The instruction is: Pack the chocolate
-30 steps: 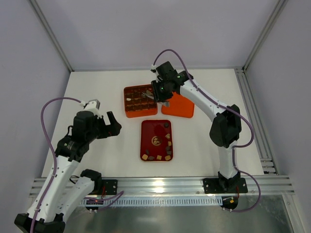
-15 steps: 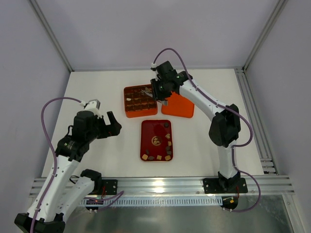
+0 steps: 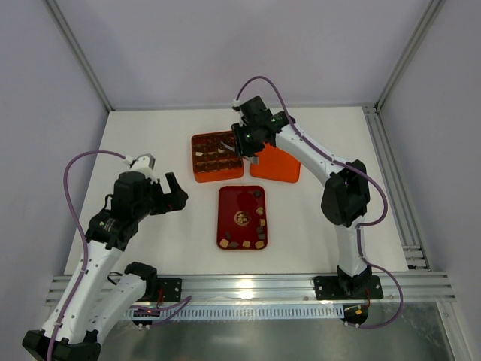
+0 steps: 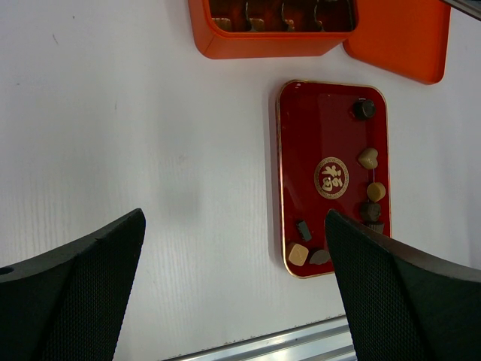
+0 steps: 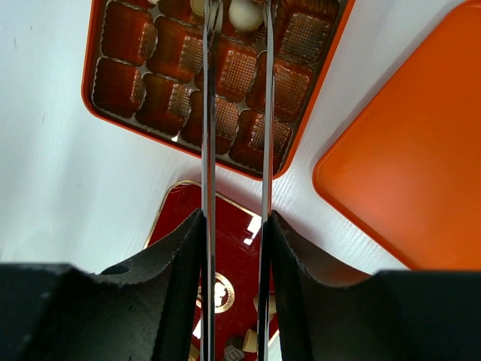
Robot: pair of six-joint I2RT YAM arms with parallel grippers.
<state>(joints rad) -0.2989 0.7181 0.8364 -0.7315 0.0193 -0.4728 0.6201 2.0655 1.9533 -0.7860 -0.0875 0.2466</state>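
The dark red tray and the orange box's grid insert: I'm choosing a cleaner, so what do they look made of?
Dark red tray: probably lacquered tin, glossy, with a gold rim and printed emblem. Grid insert: probably thin moulded plastic, shiny translucent brown with ribbed cell floors.

Red tray (image 4: 301, 150) — gold seal (image 4: 331, 177), unreadable

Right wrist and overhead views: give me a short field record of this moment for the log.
left gripper: open, holding nothing, above the table
right gripper: over the orange box, cream-white round piece between its fingertips, grip unclear
red tray: holds several loose chocolates
orange lid: flat beside the box
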